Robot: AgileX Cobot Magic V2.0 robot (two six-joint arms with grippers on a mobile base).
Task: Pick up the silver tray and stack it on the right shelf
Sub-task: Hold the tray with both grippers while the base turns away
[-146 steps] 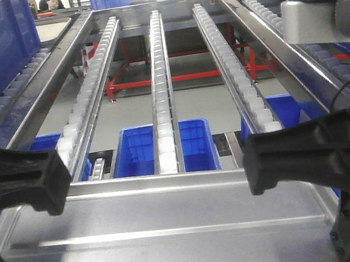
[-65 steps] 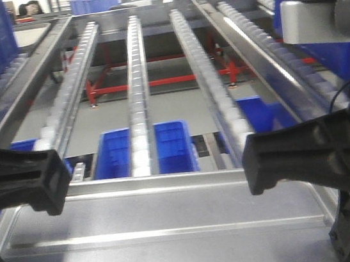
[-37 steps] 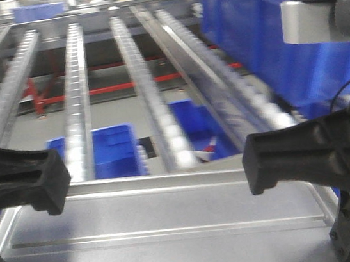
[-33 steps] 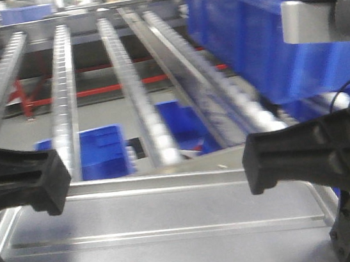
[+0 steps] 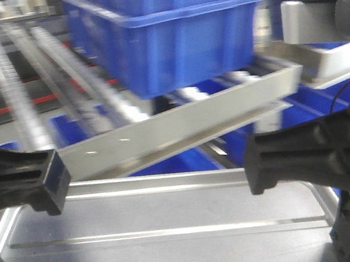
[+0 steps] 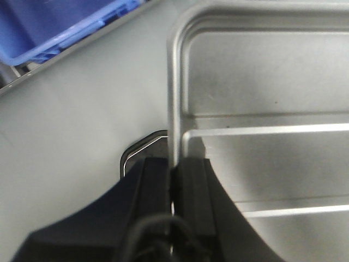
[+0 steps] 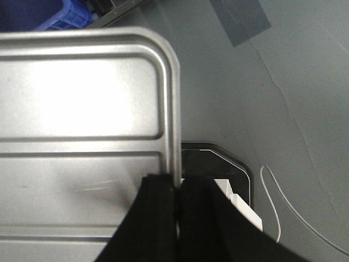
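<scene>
The silver tray point(image 5: 166, 213) stretches across the bottom of the front view, with a shiny low rim and a raised rib along its base. My left gripper point(image 5: 49, 180) is shut on its left rim and my right gripper point(image 5: 256, 162) on its right rim. In the left wrist view the fingers point(image 6: 158, 180) pinch the rim beside a rounded corner of the tray point(image 6: 262, 82). The right wrist view shows the same pinch point(image 7: 177, 185) on the tray point(image 7: 82, 93). The right shelf's shiny front rail point(image 5: 181, 127) slants just beyond the tray, blurred, under a big blue crate point(image 5: 175, 34).
Blurred roller tracks point(image 5: 9, 95) of the other rack lie at the far left. A grey tray-like edge point(image 5: 327, 62) sits at the right behind my arm. More blue crates point(image 5: 128, 114) show below the rail. Under the tray are grey floor, a tape patch point(image 7: 240, 19) and a white cable point(image 7: 272, 202).
The whole view has swung to the right: the three-track rack slid off to the left, and the blue crate and slanted rail came in. Both grippers kept their hold on the tray.
</scene>
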